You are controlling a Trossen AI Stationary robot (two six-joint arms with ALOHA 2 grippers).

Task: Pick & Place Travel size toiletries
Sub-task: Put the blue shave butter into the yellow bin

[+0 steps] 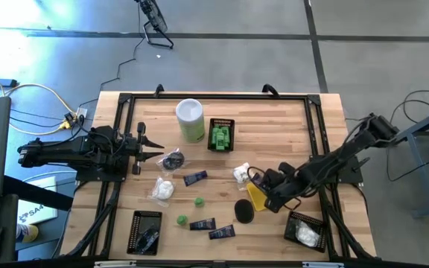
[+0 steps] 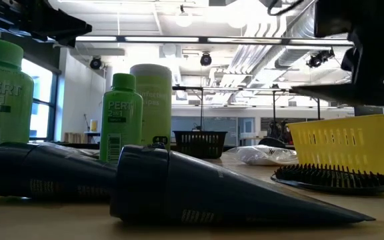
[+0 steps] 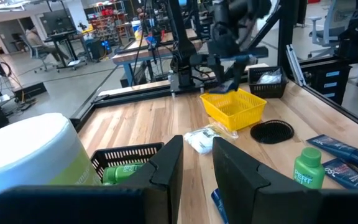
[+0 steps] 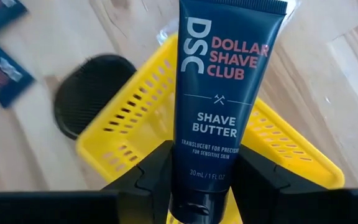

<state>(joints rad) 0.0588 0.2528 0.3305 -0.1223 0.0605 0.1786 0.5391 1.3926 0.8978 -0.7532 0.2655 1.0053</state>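
Note:
My right gripper [image 1: 272,195] hangs over the yellow mesh basket [image 1: 255,196] and is shut on a dark navy shave-butter tube [image 4: 225,93]. The left wrist view shows that gripper [image 3: 229,65] above the basket [image 3: 234,107]. My left gripper [image 1: 152,147] waits open near the table's left edge, beside a dark round piece [image 1: 173,159]. On the table are navy tubes [image 1: 195,178] [image 1: 211,228], small green bottles [image 1: 198,201] [image 1: 182,219], white packets [image 1: 162,190] [image 1: 241,174] and a black round brush [image 1: 244,210]. My right gripper pinches the navy tube between its two fingers [image 4: 151,177], at the narrow end below the printed volume line [image 4: 207,177]. The tube sticks out sideways across the fingers, lifted clear above the yellow basket [image 4: 278,146], with its wide flat end [image 4: 232,5] farthest from the wrist.
A tall white-and-green canister [image 1: 190,119] stands at the far middle, next to a black basket of green bottles [image 1: 221,135]. One black basket [image 1: 146,232] sits near left, another holding white packets [image 1: 304,229] near right. A black frame rail [image 1: 214,97] runs round the table.

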